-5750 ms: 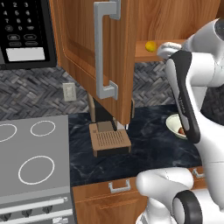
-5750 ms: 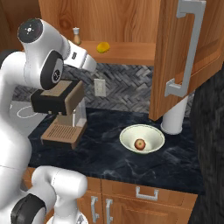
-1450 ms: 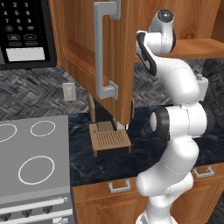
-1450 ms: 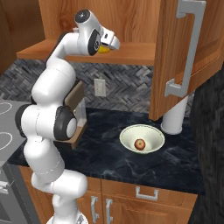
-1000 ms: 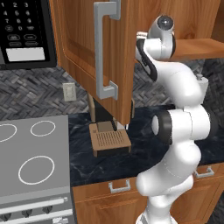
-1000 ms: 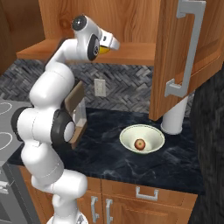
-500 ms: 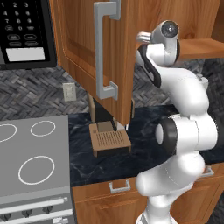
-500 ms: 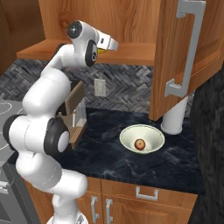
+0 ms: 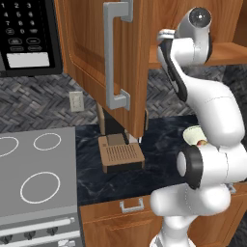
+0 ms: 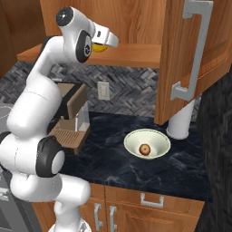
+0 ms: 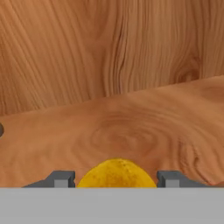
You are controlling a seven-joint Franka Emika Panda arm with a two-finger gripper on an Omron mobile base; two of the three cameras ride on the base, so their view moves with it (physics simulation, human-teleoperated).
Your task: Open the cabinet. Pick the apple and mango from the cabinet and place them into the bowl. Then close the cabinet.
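Observation:
The cabinet stands open, its left door [image 9: 91, 58] and right door [image 10: 195, 59] swung out toward me. My gripper [image 10: 103, 45] reaches onto the cabinet shelf [image 10: 136, 55], shut on the yellow mango [image 10: 100, 47]. In the hand view the mango [image 11: 117, 174] sits between the two fingertips [image 11: 63, 178], just over the wooden shelf floor. Down on the dark counter the cream bowl [image 10: 132, 138] holds the reddish apple [image 10: 145, 149]. From the left, the arm covers most of the bowl [image 9: 193, 135].
A brown coffee machine [image 10: 68, 118] stands on the counter under the open left door, beside my arm. A white cylinder [image 10: 181, 120] stands behind the bowl. The stove [image 9: 34, 178] and microwave [image 9: 24, 34] are at the left. The open doors flank the arm.
The arm's upper joints have swung and folded over the last second, and the hand with the mango has drawn slightly back along the shelf. Bowl, apple and doors stay put.

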